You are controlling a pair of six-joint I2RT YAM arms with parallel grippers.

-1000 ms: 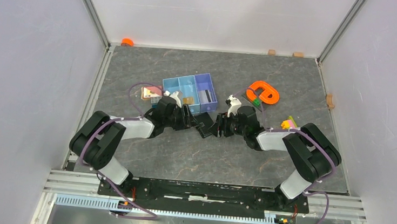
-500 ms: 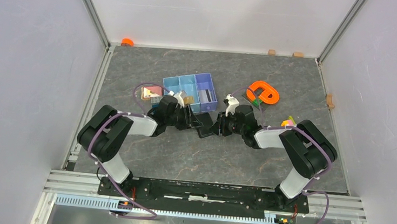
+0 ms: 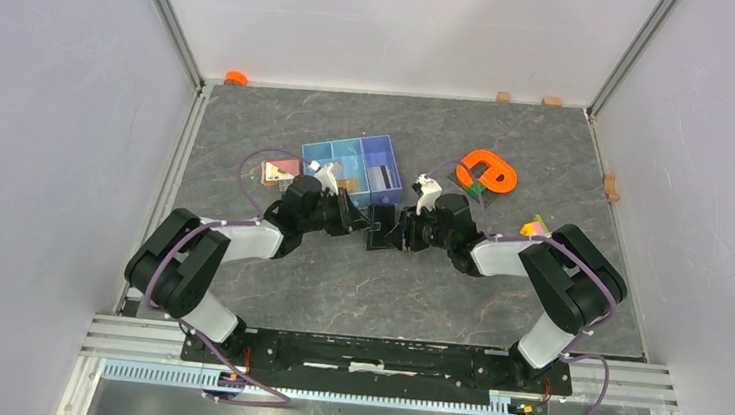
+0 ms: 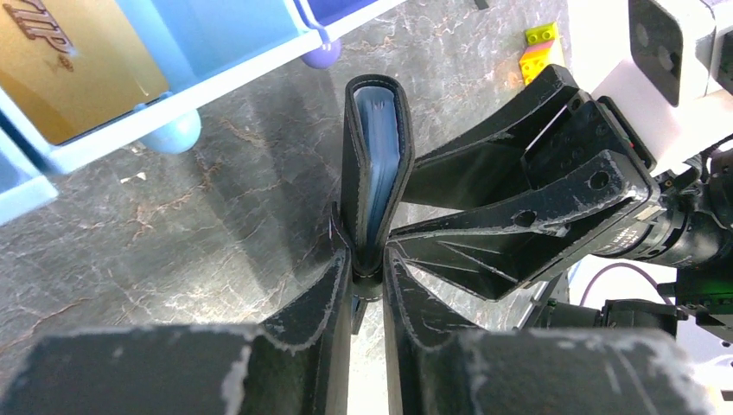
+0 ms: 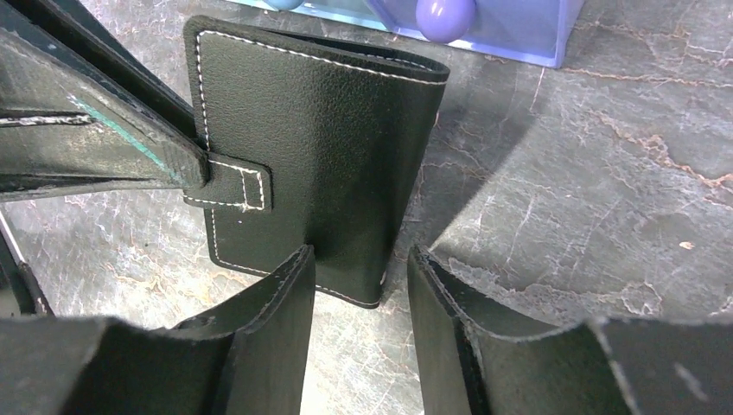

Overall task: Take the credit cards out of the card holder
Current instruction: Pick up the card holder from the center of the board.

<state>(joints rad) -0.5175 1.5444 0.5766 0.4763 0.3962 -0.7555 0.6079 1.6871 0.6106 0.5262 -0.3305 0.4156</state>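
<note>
Card holder (image 3: 381, 231) held up off the table at centre frame, just below blue tray (image 3: 322, 163), closed, tab fastened. Left gripper (image 4: 367, 259) pinching its near edge, fingers narrow. Right gripper (image 5: 360, 255) resting half-spread against cover, gripping nothing. Opening step underway. Next move likely calling for freeing tab and folding cover back to reach credit cards, unseen inside.

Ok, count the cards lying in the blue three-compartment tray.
2. A gold card in the middle compartment of the blue plastic tray, a silver-grey card in its right compartment. The left arm may hide more.
</note>
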